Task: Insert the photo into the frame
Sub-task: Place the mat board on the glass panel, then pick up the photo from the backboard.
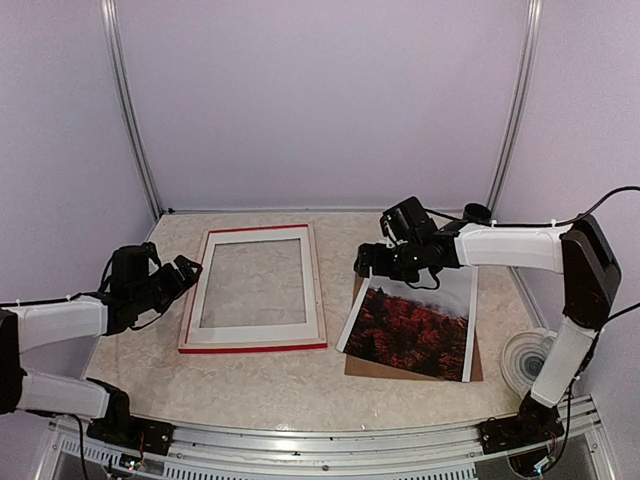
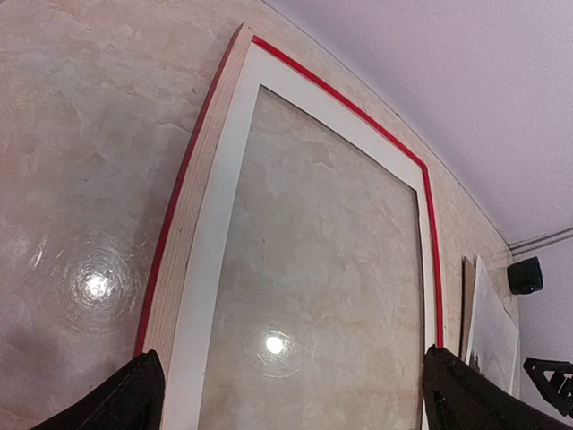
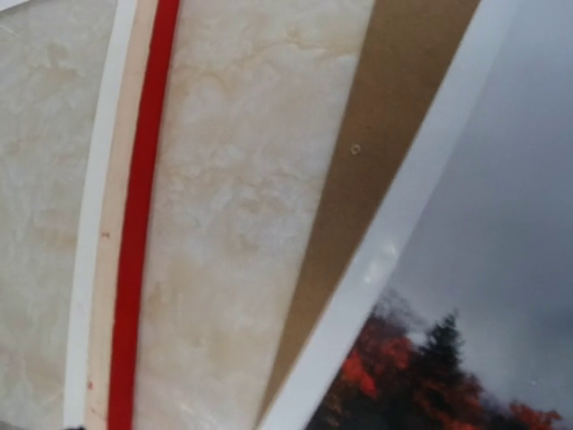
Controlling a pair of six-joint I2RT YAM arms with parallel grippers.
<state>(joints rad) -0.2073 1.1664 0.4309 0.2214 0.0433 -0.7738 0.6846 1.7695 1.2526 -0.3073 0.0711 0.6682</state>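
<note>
A pale marbled table point(image 1: 270, 385) stands within plain lilac walls. In the top view the frame point(image 1: 197, 290), red with pale inner edges, lies flat left of centre, and the tabletop shows through its opening. To its right and apart from it, the photo point(image 1: 415, 330) of red-orange trees under a grey sky lies on a brown panel point(image 1: 362, 367), whose near edge shows beneath it. The left gripper point(image 1: 185, 272) hangs just beside the frame's left rail, jaws spread wide with nothing in them. The right gripper point(image 1: 365, 262) hovers over the photo's far left corner, jaws apart, with no hold on the print to be seen. A pale round object point(image 1: 525, 360) sits near the table's right edge. In the left wrist view, two dark fingertips point(image 2: 121, 399) stand wide at the lower corners, with only frame and table between them. The photo's edge shows thinly at far right. The right wrist view is close and slightly soft. From left to right it shows the frame's pale and red strips, bare table, the brown panel, then the photo's white border and trees.
</note>
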